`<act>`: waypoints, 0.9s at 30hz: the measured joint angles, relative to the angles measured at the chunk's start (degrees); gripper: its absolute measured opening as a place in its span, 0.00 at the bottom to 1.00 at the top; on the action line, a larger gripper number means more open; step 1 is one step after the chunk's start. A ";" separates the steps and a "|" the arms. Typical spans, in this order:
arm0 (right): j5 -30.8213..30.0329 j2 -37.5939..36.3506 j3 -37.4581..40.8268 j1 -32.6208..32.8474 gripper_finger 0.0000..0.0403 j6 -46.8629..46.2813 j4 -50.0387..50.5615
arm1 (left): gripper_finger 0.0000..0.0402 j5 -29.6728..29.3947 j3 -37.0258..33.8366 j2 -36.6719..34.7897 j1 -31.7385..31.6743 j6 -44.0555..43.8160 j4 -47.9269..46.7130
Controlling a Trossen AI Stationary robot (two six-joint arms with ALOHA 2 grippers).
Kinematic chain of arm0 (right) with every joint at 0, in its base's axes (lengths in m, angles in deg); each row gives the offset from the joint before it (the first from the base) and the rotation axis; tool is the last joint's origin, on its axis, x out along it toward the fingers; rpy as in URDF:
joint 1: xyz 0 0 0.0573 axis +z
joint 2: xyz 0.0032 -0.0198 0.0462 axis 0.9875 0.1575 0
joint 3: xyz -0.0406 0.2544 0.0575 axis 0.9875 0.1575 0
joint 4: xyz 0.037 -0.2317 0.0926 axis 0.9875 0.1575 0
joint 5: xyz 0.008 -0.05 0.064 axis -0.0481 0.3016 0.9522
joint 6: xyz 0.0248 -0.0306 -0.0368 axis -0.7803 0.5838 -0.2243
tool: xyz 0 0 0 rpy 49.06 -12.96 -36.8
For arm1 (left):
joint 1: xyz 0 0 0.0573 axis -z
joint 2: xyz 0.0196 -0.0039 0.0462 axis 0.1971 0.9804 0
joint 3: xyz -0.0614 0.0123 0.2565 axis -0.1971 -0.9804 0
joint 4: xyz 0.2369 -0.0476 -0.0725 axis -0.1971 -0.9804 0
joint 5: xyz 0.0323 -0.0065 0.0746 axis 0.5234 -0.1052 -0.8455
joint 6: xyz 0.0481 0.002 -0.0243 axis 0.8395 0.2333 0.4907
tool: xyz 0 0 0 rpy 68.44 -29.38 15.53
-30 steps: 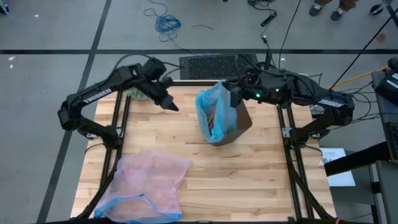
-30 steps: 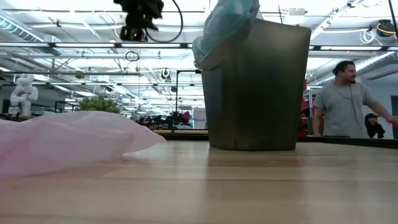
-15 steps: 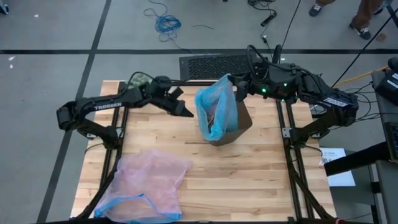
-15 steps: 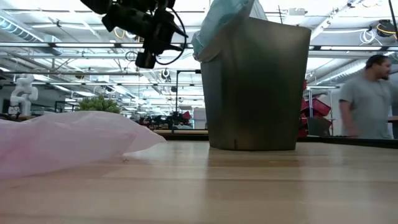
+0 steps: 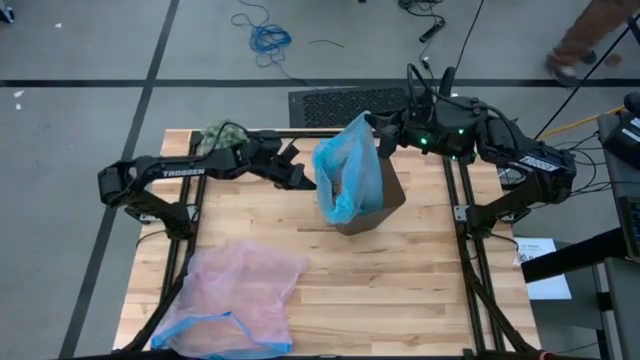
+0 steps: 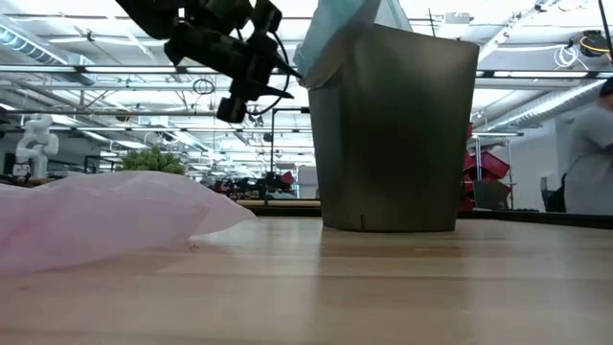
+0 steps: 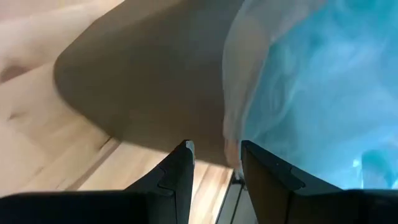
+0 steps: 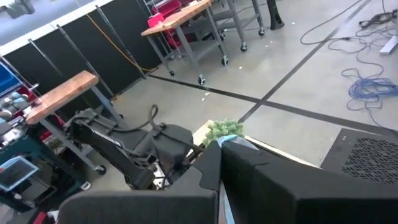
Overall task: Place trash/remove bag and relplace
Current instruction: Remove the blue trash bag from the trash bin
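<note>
High view: I see the wooden table (image 5: pixel 400 290) on a grey floor with dark tape lines and a blue cable (image 5: pixel 268 38). The blue bag (image 5: pixel 348 172) rises from the brown bin (image 5: pixel 390 195); trash (image 5: pixel 347 190) shows inside. The right gripper (image 5: pixel 378 128) is clamped on the bag's top. The left gripper (image 5: pixel 305 182), fingers apart, sits beside the bag. A pink bag (image 5: pixel 240 295) lies near the front-left corner.

Low view: bin (image 6: pixel 393 134) upright; ceiling beams and a person (image 6: pixel 594 144) behind.

Left wrist view: fingers (image 7: pixel 177 180) apart, at the bag's (image 7: pixel 311 93) edge.

Right wrist view: workbenches (image 8: pixel 180 15) beyond.
</note>
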 joint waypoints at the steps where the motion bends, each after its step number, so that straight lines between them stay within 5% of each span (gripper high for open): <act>1: 0.00 0.01 0.00 -0.01 0.00 0.01 -0.23 | 0.32 -0.01 0.00 0.49 -0.01 -0.18 1.03; 10: 0.00 0.01 0.00 -0.04 0.00 0.21 -1.27 | 0.30 0.21 0.09 3.54 1.47 -0.80 5.95; 17: 0.00 0.01 0.00 -0.04 0.00 0.40 -1.53 | 0.03 2.22 0.09 2.59 1.46 -1.59 6.16; 27: 0.02 0.01 0.00 -0.04 0.00 2.29 -1.50 | 0.00 5.84 0.49 -6.15 -0.75 -6.04 6.27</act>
